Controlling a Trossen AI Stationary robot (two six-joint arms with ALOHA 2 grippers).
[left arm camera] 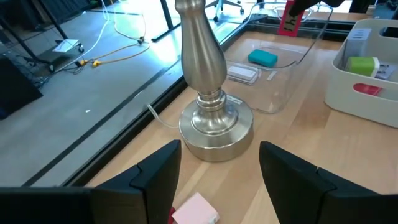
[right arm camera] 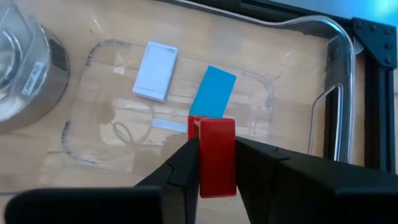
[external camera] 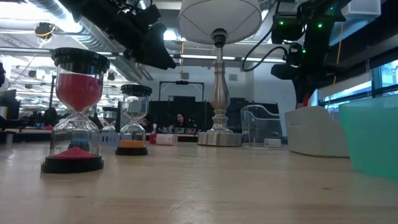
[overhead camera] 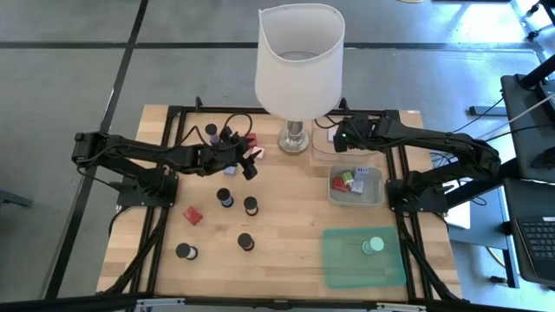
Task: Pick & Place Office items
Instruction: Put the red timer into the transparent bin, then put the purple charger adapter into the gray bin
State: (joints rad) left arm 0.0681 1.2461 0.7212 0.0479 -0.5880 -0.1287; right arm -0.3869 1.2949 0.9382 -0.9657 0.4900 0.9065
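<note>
The right gripper [right arm camera: 214, 163], clamped on a red block [right arm camera: 217, 155] above the clear tray [right arm camera: 292, 37] at upper centre, could release high and bounce it out.

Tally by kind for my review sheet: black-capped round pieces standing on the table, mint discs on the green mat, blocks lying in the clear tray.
Black-capped round pieces: 5
Mint disc: 1
Clear tray: 2, white block, blue block
Total: 8
</note>
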